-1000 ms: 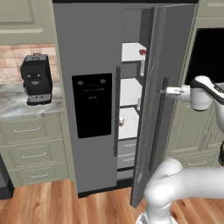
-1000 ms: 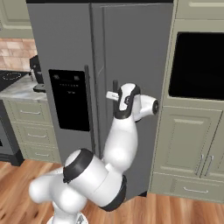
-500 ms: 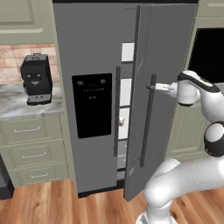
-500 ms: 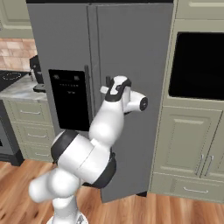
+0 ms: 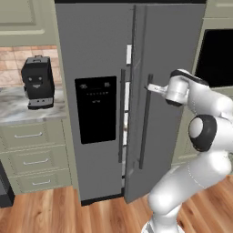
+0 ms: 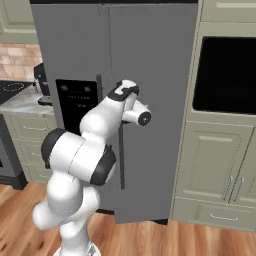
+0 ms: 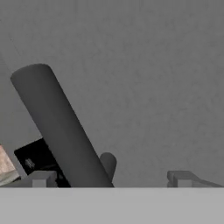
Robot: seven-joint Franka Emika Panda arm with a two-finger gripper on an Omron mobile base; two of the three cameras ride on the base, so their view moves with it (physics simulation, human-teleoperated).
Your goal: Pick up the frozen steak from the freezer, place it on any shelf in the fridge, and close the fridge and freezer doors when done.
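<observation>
Inside, fridge mostly hidden.

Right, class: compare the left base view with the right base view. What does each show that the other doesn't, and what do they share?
Left base view: a narrow gap with white shelf edges beside the nearly shut right grey door, plus the end effector at that door's long dark bar handle.
Right base view: pale green cabinet doors below the black wall oven.
Both: the tall grey fridge-freezer, its black dispenser panel, the black coffee machine.
</observation>
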